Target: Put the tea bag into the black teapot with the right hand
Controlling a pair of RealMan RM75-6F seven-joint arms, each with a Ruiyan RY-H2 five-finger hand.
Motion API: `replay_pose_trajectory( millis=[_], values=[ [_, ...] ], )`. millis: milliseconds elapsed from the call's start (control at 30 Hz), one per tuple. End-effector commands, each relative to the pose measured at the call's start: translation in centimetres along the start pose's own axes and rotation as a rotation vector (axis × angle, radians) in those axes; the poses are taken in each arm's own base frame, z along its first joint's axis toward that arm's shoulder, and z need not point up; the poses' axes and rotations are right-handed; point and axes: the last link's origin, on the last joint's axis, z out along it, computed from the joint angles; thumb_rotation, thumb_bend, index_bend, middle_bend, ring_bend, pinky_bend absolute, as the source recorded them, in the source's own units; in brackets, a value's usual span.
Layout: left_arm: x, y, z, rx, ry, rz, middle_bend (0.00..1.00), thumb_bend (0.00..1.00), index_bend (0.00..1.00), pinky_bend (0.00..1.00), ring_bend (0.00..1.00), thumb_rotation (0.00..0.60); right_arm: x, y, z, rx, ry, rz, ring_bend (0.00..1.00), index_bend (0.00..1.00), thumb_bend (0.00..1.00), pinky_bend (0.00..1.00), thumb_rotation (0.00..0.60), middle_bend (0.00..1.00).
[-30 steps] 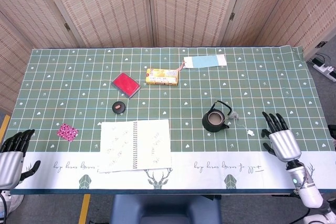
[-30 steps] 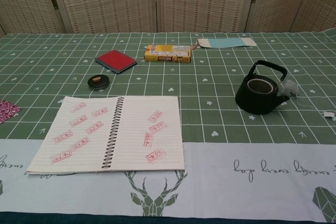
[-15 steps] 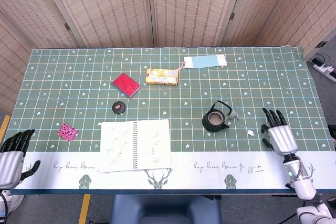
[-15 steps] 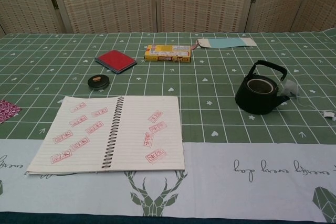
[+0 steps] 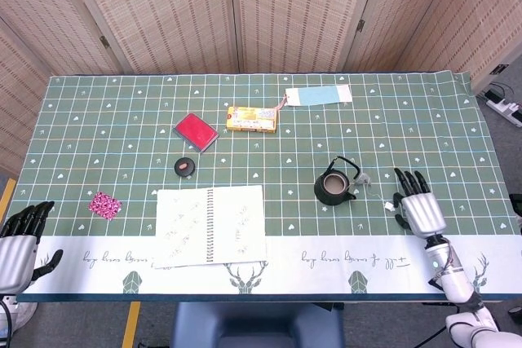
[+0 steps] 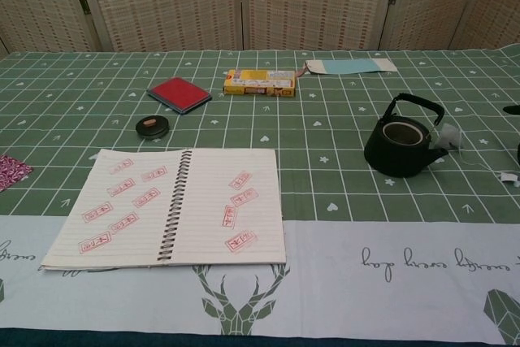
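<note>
The black teapot (image 5: 334,186) (image 6: 402,145) stands upright at the right of the table, its lid off and its handle raised. The tea bag (image 5: 369,178) (image 6: 449,137) lies just right of the pot, its string running to a small white tag (image 5: 390,204) (image 6: 509,177). My right hand (image 5: 418,207) is open, fingers spread, right beside the tag; only its dark fingertips (image 6: 512,109) show at the chest view's right edge. My left hand (image 5: 19,236) hangs open at the table's near left corner, holding nothing.
An open notebook (image 5: 210,225) lies at the front centre. A pink patterned piece (image 5: 104,204), a small black disc (image 5: 185,166), a red pad (image 5: 196,131), a yellow packet (image 5: 251,118) and a light blue tag (image 5: 317,95) lie across the green cloth (image 5: 122,120).
My right hand has moved left and a little farther onto the table, closing in on the tea bag's tag. Its fingertips now enter the chest view. Nothing else moved.
</note>
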Motion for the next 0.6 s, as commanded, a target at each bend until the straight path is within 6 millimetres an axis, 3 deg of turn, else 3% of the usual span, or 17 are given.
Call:
replay_pose_trajectory(
  millis=[33,600],
  values=[
    [-0.02,0.02,-0.01,-0.001,-0.001,0.001,0.06,0.28,0.00,0.12,0.07,0.600,-0.11,-0.18,0.27,-0.001,-0.003,0.007,0.00,0.53,0.30,0.00,0.600,0.00],
    [0.04,0.08,-0.07,-0.004,0.008,0.005,0.06,0.28,0.00,0.12,0.07,0.600,-0.25,-0.72,1.06,0.000,-0.003,0.017,0.00,0.54,0.30,0.00,0.600,0.01]
  ],
)
